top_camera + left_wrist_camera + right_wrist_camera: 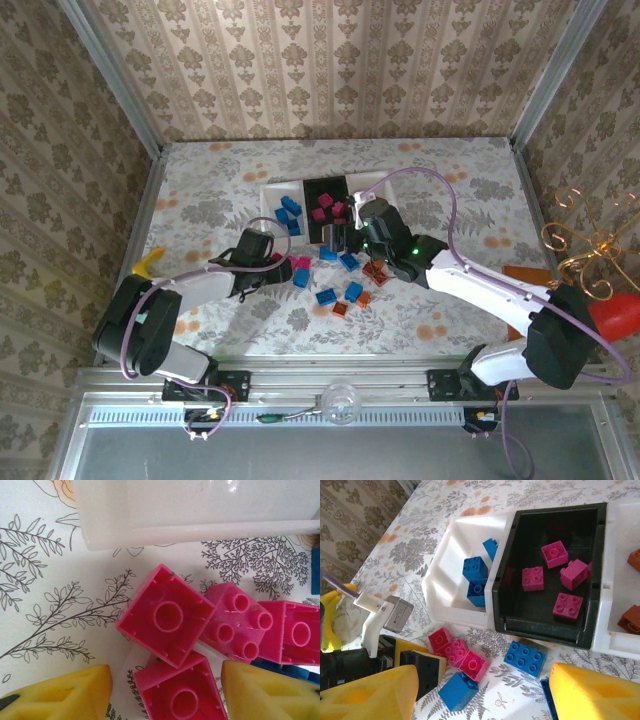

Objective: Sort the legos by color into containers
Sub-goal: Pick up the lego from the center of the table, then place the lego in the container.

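Fingers (60, 697) of L gripper (166, 702) are set apart round a pink lego (186, 690), not clamped; R gripper (485, 690) is held wide open, empty, near containers (540, 636)

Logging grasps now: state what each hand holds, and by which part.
Right hand: open, nothing held. Left hand: it straddles a pink brick across two opposite sides, but does not clamp the brick yet.
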`<state>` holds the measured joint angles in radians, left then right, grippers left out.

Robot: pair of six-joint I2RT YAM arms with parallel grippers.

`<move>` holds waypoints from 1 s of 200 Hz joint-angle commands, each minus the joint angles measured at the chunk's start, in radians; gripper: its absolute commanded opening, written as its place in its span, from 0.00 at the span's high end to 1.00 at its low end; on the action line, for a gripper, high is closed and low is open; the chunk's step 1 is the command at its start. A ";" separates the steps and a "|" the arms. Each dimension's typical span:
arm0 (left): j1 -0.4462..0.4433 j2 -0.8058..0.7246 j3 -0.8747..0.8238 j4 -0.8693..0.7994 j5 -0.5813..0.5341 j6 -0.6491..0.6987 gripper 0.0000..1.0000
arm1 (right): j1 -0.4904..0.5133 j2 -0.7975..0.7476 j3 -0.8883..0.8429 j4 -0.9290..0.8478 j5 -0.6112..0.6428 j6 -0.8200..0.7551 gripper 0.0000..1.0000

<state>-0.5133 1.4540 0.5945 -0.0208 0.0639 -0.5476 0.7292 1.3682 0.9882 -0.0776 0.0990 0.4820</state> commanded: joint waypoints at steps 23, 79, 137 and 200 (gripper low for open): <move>0.006 0.030 -0.029 0.036 -0.007 -0.003 0.49 | -0.009 -0.039 -0.030 0.001 0.033 -0.003 0.28; 0.000 -0.128 -0.088 -0.029 -0.009 -0.021 0.65 | -0.016 -0.053 -0.043 0.005 0.041 0.001 0.28; -0.052 -0.262 0.111 -0.169 -0.005 0.009 0.65 | -0.025 -0.098 -0.099 0.004 0.074 0.030 0.28; -0.081 0.196 0.653 -0.165 0.061 0.090 0.64 | -0.025 -0.164 -0.188 -0.053 0.106 0.059 0.28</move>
<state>-0.5877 1.5124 1.0943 -0.1566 0.0837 -0.5140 0.7074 1.2465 0.8333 -0.0898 0.1593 0.5106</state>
